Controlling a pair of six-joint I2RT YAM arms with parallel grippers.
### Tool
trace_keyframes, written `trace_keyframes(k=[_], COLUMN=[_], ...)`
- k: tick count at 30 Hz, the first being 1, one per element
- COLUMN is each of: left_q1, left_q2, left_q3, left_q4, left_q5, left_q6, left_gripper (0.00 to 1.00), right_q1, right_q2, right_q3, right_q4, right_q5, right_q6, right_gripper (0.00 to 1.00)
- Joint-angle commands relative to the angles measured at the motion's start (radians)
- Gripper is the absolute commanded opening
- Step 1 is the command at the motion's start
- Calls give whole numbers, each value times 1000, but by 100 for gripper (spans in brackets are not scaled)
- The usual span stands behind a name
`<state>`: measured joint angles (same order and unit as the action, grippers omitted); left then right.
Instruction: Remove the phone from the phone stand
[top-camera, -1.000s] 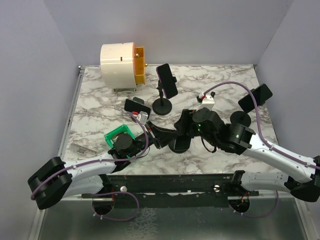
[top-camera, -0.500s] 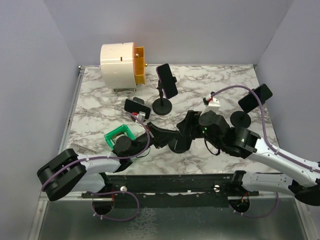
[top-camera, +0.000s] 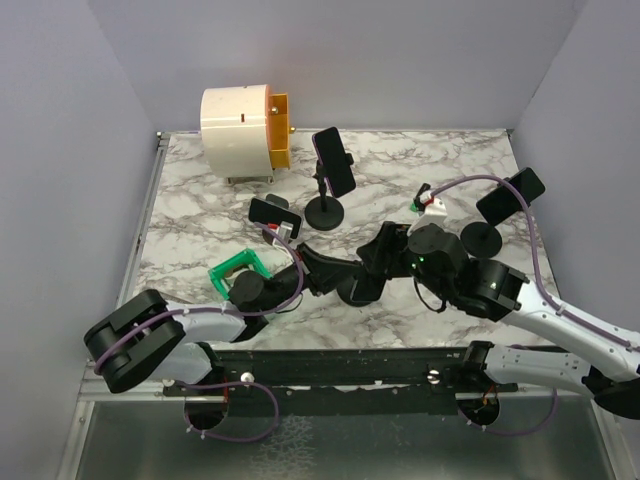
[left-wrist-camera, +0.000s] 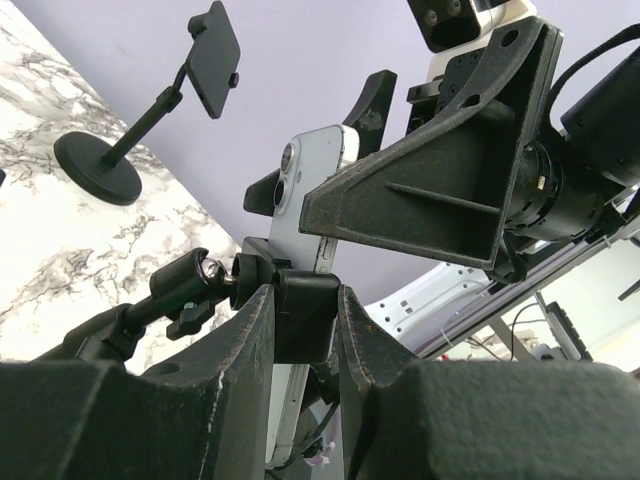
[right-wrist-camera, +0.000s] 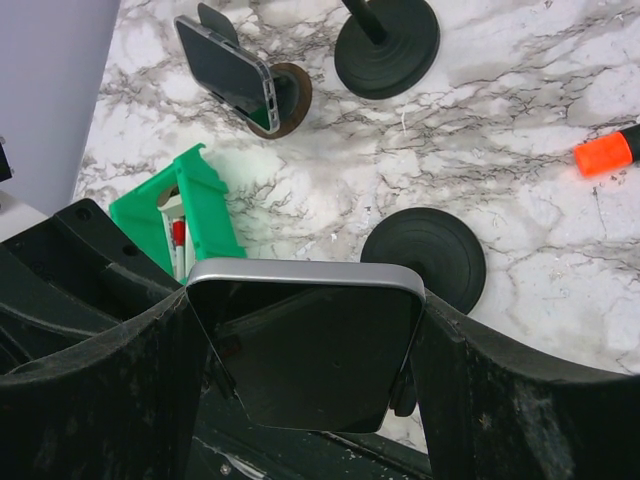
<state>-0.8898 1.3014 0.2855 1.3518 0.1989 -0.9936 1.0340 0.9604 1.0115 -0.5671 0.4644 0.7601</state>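
- Where the two arms meet over the marble table (top-camera: 200, 190), the top view shows the left gripper (top-camera: 308, 268) and right gripper (top-camera: 385, 248) bunched together above the round black base of the phone stand (top-camera: 360, 291). What they hold is mostly hidden from this view.
- The left wrist view shows what the top view cannot. The left fingers (left-wrist-camera: 245, 340) are clenched on the stand's black cradle (left-wrist-camera: 305, 310). The pale phone (left-wrist-camera: 318, 180) stands upright just behind the cradle with its lenses toward the camera. A right finger (left-wrist-camera: 440, 190) lies along the phone's edge.
- The right wrist view shows the phone's dark screen, gripped on both sides between the right fingers (right-wrist-camera: 100, 380). Below it lie the stand's base, a green holder (right-wrist-camera: 195, 205) and an orange marker (right-wrist-camera: 608, 150).
- Compared with one second ago, the left elbow sits nearer the middle of the table edge. The right wrist has swung slightly to the right. The phone remains at the stand.
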Motion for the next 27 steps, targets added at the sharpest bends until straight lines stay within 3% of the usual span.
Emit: trace_keyframes(k=[1, 9, 10, 14, 16, 20, 27], left_q1=[43, 46, 46, 45, 45, 44, 42], left_q2=[56, 22, 9, -62, -97, -160, -177], left_q3=[-18, -2, 0, 21, 31, 43, 100], left_q4=[-119, -139, -152, -230, -282, -348, -434], left_q5=[-57, -12, -1, 44, 56, 73, 133], left_q6=[9, 52, 64, 117, 139, 176, 232], left_gripper=[0, 0, 3, 36, 46, 54, 57], right_q1=[1, 1, 1, 1, 1, 1, 1], right_q2=[-41, -17, -7, 20, 32, 45, 77], right_q3=[-27, 10, 20, 49, 61, 76, 105], right_q4=[-29, -94, -109, -138, -145, -150, -168], right_q5=[-83, -21, -12, 7, 10, 13, 21], right_q6=[12, 16, 17, 16, 13, 6, -3], right_gripper=[0, 0, 0, 0, 0, 0, 0])
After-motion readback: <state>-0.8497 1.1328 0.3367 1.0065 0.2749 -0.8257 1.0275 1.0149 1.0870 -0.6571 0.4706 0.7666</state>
